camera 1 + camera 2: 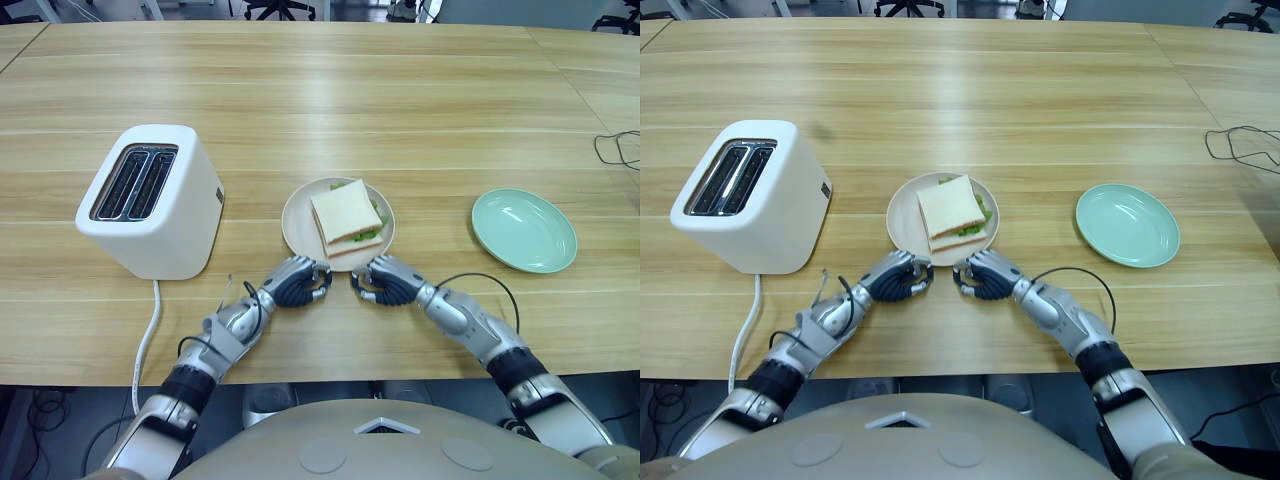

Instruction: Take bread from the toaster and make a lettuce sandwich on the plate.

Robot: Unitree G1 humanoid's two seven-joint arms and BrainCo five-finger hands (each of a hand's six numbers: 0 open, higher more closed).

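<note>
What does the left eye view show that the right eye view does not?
Left eye: wider table left of the toaster. Right eye: more table beyond the green plate, more of the black cable. Both: sandwich on the beige plate, left hand and right hand curled, empty, by its near rim.

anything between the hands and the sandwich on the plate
Nothing visible does. The left hand and right hand sit curled on the table at the near rim of the beige plate, with only that rim between them and the sandwich. The toaster and green plate stand off to the sides.
</note>
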